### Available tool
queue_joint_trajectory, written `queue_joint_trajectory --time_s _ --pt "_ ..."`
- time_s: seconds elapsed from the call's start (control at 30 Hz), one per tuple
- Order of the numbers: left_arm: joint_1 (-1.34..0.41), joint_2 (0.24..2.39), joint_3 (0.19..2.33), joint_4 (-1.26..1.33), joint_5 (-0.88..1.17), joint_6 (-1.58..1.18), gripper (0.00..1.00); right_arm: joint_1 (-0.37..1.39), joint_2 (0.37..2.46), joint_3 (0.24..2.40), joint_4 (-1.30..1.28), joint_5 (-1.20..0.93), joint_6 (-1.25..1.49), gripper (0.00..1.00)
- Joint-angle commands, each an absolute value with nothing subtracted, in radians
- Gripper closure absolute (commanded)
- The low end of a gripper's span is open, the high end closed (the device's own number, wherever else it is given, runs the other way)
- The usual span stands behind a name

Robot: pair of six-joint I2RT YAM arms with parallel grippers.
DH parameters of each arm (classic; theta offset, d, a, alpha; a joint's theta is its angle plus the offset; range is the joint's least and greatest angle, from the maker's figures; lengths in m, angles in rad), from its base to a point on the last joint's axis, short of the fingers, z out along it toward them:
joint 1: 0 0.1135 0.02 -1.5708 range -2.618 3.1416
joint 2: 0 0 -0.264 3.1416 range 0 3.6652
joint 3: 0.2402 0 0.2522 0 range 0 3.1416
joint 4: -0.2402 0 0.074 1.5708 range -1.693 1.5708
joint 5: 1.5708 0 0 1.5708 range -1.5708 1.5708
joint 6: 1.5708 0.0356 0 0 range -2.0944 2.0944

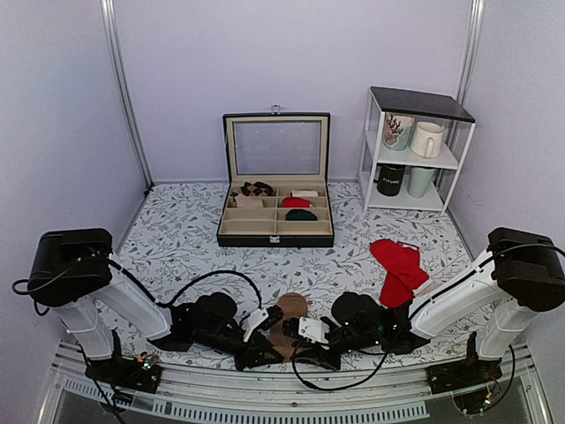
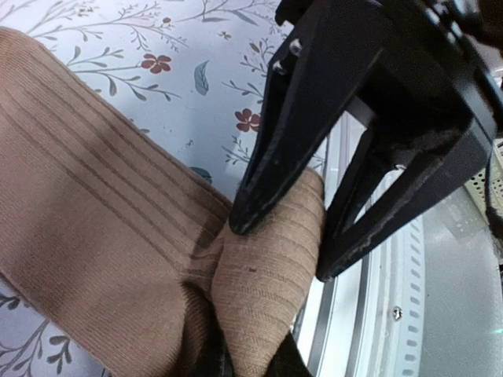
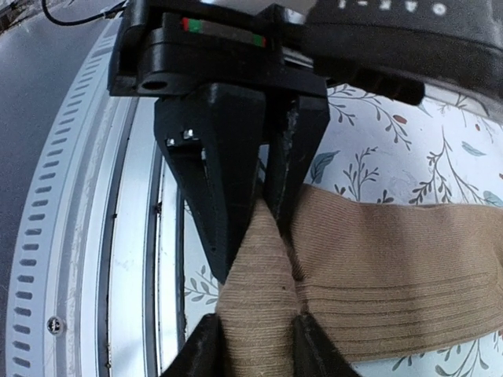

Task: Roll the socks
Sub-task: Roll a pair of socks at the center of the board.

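Observation:
The tan-brown ribbed socks (image 1: 290, 309) lie flat and long near the table's front edge, between the two arms. My left gripper (image 1: 267, 347) and right gripper (image 1: 307, 340) meet at their near end. In the left wrist view my left gripper (image 2: 247, 363) is shut on a raised fold of the socks (image 2: 102, 220), and the right gripper's fingers (image 2: 244, 212) are closing on the same fold from the far side. In the right wrist view my right gripper (image 3: 258, 347) is closing on that fold of the socks (image 3: 393, 251), opposite the left gripper's fingers (image 3: 228, 251).
An open black compartment box (image 1: 275, 237) with several small rolls stands at mid-table. Red socks (image 1: 399, 269) lie behind the right arm. A white shelf (image 1: 413, 150) with mugs stands at the back right. The metal front rail (image 2: 393, 314) runs just in front of the grippers.

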State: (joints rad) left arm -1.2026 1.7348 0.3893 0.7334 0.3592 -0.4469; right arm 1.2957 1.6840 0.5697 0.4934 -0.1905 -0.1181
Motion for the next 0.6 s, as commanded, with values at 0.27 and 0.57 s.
queue_joint_trajectory --time_s 0.27,0.57 --pt "-1.202 1.682 0.349 0.531 0.284 -0.420 0.83 1.293 1.787 0.619 0.424 -0.268 -0.007 0.91" --pt "-1.347 1.361 0.348 0.430 0.036 -0.220 0.38 1.150 1.851 0.688 0.335 -0.631 0.186 0.93"
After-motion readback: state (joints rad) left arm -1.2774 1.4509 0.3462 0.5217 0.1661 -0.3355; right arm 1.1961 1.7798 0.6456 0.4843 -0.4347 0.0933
